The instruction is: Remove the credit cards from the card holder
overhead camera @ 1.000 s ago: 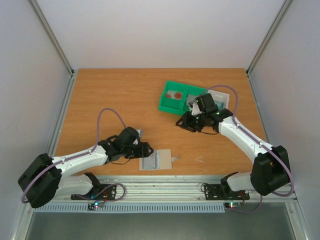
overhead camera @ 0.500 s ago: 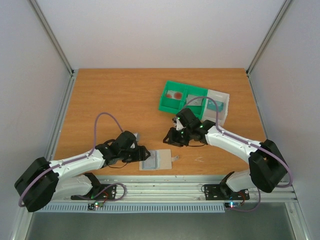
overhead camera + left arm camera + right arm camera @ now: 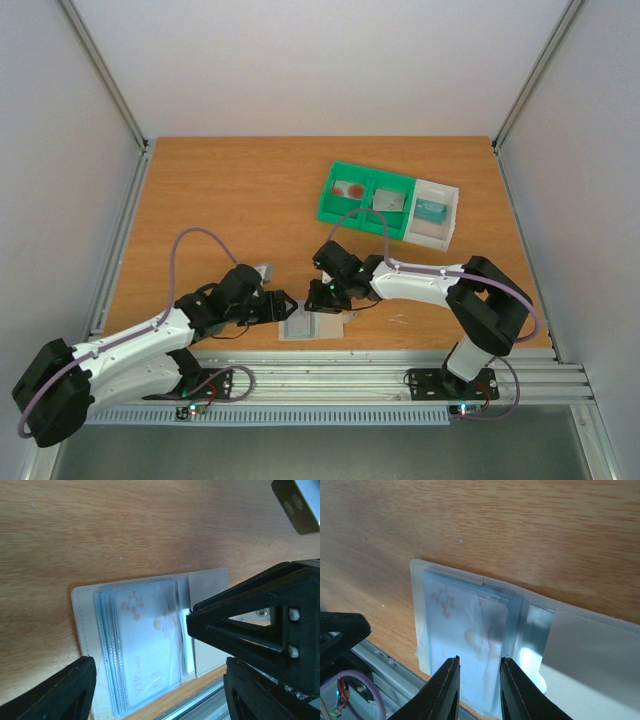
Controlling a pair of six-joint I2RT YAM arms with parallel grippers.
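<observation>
The card holder (image 3: 314, 323) lies open near the table's front edge. In the left wrist view (image 3: 86, 625) its clear sleeves hold a pale VIP card (image 3: 145, 645) with red blossoms. My right gripper (image 3: 322, 297) hovers just over that card (image 3: 462, 615). In the right wrist view (image 3: 479, 660) its jaws stand a little apart and empty. My left gripper (image 3: 284, 306) is wide open at the holder's left edge (image 3: 157, 667). A red-marked card (image 3: 348, 189) and a greyish card (image 3: 389, 200) lie in the green bin. A teal card (image 3: 432, 211) lies in the white tray.
The green two-compartment bin (image 3: 340, 215) and the white tray (image 3: 447, 233) stand at the back right. A small grey camera sits on the left arm. The metal rail (image 3: 380, 375) runs just in front of the holder.
My right gripper has swung from over the green bin down and left to the holder, leaving the greyish card in the bin. My left gripper has stayed at the holder's edge.
</observation>
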